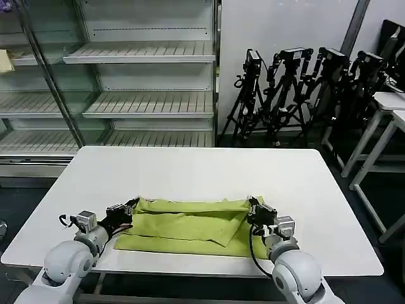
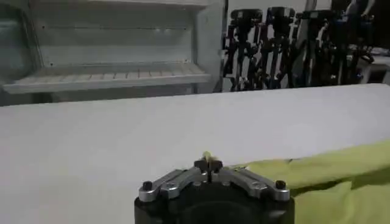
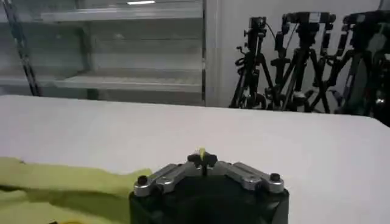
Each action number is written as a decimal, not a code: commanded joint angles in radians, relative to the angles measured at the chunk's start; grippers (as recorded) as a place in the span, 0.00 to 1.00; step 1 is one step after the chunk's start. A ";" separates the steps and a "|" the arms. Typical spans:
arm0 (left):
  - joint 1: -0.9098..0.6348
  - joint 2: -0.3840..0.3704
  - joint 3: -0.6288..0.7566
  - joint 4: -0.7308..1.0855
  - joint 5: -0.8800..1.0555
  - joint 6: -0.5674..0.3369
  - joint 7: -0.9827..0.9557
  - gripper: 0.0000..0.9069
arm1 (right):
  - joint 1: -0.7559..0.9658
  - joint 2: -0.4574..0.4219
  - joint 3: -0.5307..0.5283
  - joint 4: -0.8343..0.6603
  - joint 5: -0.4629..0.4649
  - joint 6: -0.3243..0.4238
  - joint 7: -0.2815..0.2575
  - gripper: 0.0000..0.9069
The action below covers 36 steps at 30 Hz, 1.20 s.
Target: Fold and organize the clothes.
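Now I see both claws clamped on the T-shirt [image 1: 190, 227], lying partly folded near the white surface's [image 1: 202, 171] front edge: left claw [image 1: 131, 206] and right claw [image 1: 254, 204] pinch its far corners.

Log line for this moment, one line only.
left gripper: shut on T-shirt left edge | right gripper: shut on right edge | shirt partly folded on table

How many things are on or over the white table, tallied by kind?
Lime T-shirt: 1
Grippers, left gripper and right gripper, each shut on a shirt corner: 2
Total: 3
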 commanded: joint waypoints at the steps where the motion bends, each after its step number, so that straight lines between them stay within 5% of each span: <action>1: 0.030 0.000 -0.001 -0.017 0.008 0.021 0.001 0.02 | -0.042 -0.001 0.006 0.035 -0.011 0.003 -0.003 0.00; 9: 0.058 0.005 -0.010 -0.035 0.015 0.030 0.007 0.02 | -0.055 0.001 0.018 0.026 -0.017 0.007 -0.009 0.00; 10: 0.062 0.005 -0.011 -0.038 0.016 0.030 0.012 0.03 | -0.056 0.000 0.019 0.026 -0.020 0.007 -0.010 0.09; 11: 0.077 0.005 -0.012 -0.042 0.020 0.030 0.012 0.56 | -0.061 -0.003 0.020 0.027 -0.036 0.005 -0.014 0.73; 12: 0.087 0.004 -0.011 -0.052 0.049 0.034 0.009 1.00 | -0.070 -0.008 0.022 0.034 -0.042 0.000 -0.020 1.00; 28: 0.148 -0.018 -0.084 -0.142 0.041 0.048 -0.024 1.00 | -0.190 -0.031 0.128 0.119 -0.044 0.012 -0.035 1.00; 36: 0.121 -0.048 -0.048 -0.187 -0.166 0.083 -0.282 1.00 | -0.282 -0.044 0.208 0.186 -0.060 0.041 -0.043 1.00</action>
